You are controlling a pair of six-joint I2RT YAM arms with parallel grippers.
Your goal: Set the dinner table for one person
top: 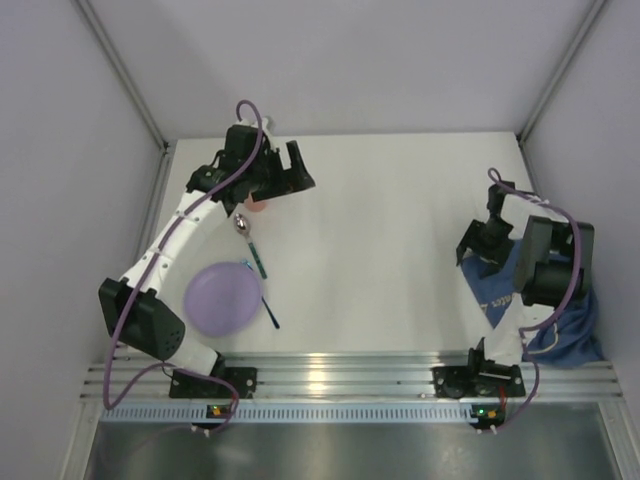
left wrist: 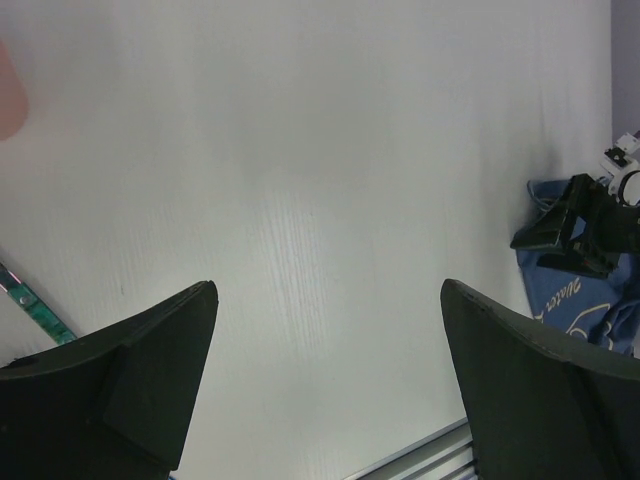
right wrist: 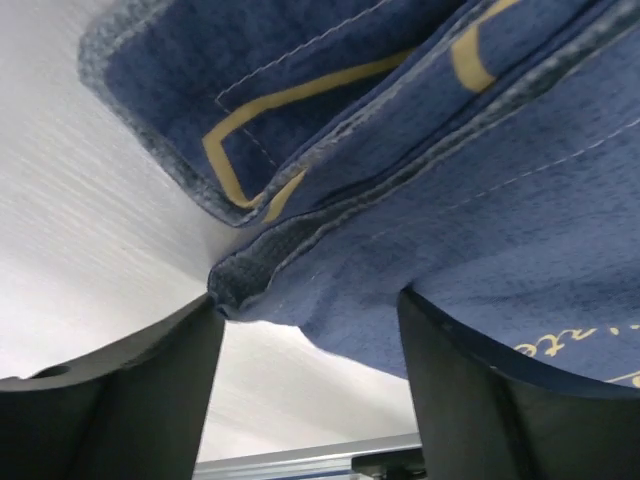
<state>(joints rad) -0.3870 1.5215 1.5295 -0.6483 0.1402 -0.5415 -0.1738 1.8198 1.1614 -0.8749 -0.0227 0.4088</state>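
Note:
The white dinner table (top: 390, 230) carries a purple plate (top: 222, 297) at the near left. A spoon (top: 243, 226) with a green handle (top: 257, 262) lies just beyond the plate, and a dark-handled utensil (top: 270, 312) lies at its right edge. A pink cup (top: 258, 205) stands under my left arm. My left gripper (top: 300, 168) is open and empty over bare table (left wrist: 320, 180) at the far left. My right gripper (top: 482, 255) is open, its fingers either side of the edge of the dark blue cloth (right wrist: 420, 180).
The blue cloth (top: 550, 305) is bunched at the near right, partly off the table edge. In the left wrist view the cup (left wrist: 8, 90) and green handle (left wrist: 35, 300) sit at the left, and the right gripper (left wrist: 575, 225) is on the cloth. A metal rail (top: 340, 375) runs along the front.

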